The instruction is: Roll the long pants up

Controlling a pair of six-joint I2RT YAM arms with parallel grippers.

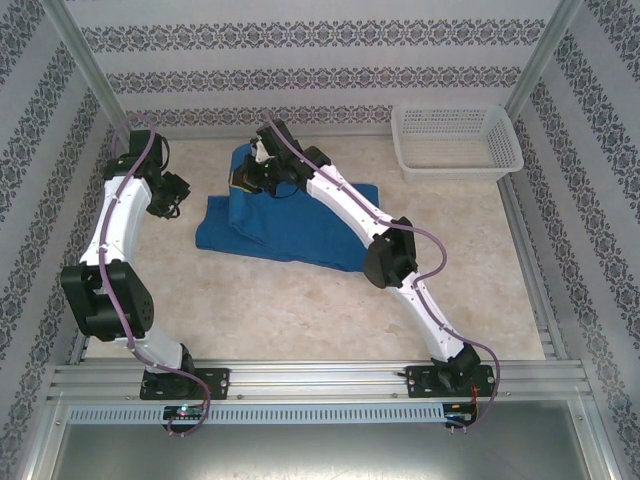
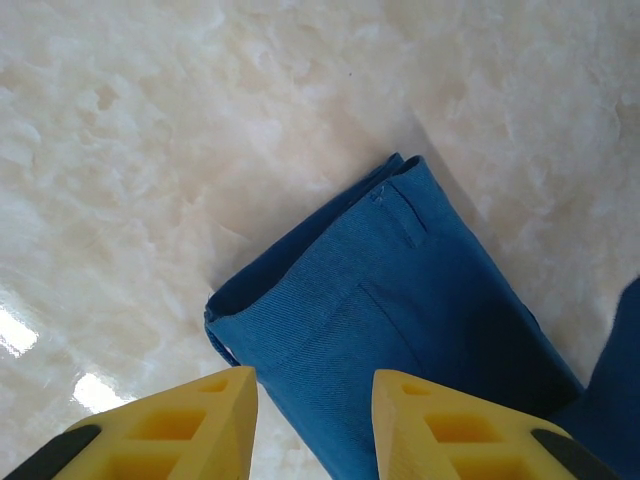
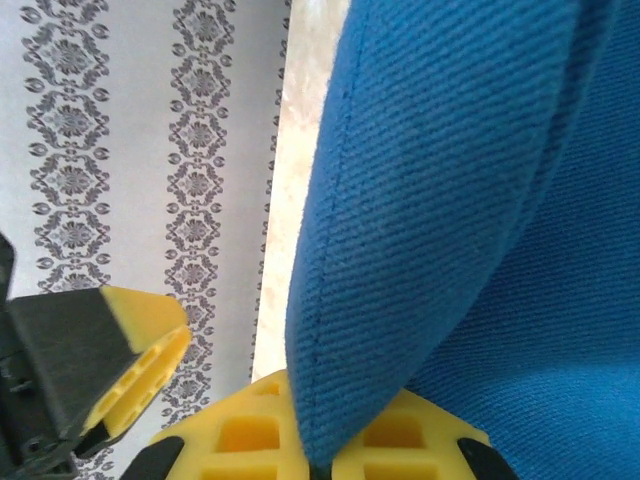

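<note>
Folded long pants on a table, a basket in the far right corner, two arms reaching in from the near edge.

The long pants (image 1: 290,225) lie on the table (image 1: 300,310), left of centre and toward the back. The basket (image 1: 455,140) stands in the far right corner against the back wall, close to the right end of the pants. The right arm crosses diagonally above the pants, and the right gripper (image 1: 262,165) is at their far left end, with a fold of the cloth between its fingers (image 3: 250,435). The left gripper (image 1: 172,200) hangs just left of the pants; from its wrist, the folded end of the pants lies below and ahead of it.
</note>
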